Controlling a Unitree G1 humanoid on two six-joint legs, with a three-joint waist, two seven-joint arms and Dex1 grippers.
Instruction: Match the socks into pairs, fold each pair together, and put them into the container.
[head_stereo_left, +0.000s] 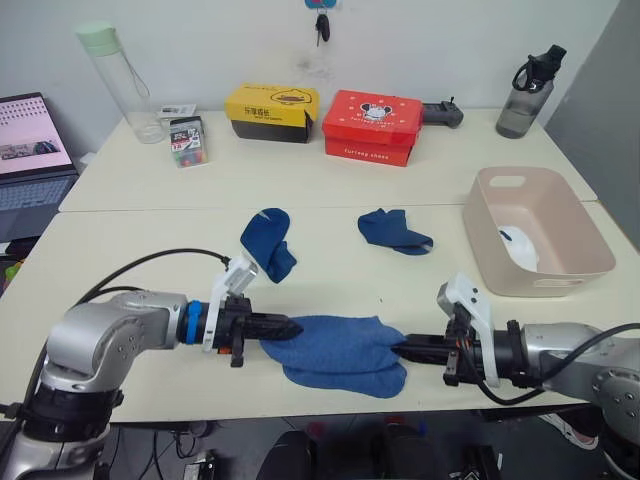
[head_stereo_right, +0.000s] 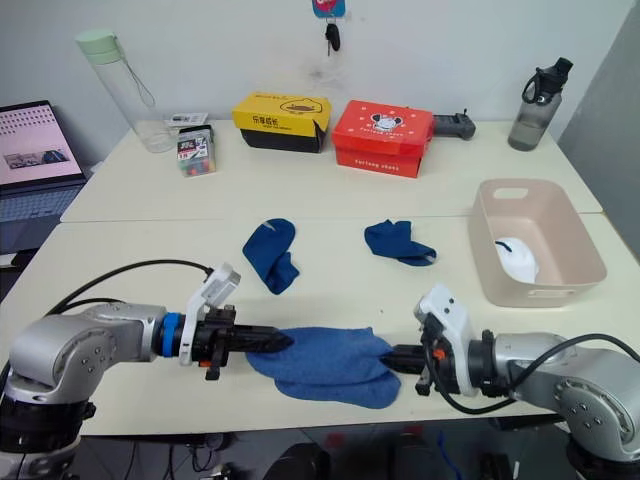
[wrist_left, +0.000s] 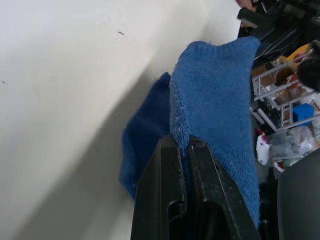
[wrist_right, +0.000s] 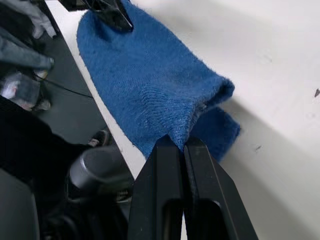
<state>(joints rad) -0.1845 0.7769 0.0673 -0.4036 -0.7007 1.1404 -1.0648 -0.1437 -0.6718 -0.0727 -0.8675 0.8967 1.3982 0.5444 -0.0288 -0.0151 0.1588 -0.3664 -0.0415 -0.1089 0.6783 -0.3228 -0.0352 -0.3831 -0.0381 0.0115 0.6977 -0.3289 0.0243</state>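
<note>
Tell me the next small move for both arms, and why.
Probably keep both ends pinched and lower the stretched pair onto the table, then let go. The left gripper and right gripper each pinch an opposite end of the stacked blue socks, which are held stretched above the table near its edge, not yet folded.

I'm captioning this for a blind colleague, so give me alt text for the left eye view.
Two robot claws, left claw and right claw, pinch opposite ends of stacked medium-blue socks at the table's near edge. Two dark blue sock bundles lie beyond; a beige container holds white socks.
</note>
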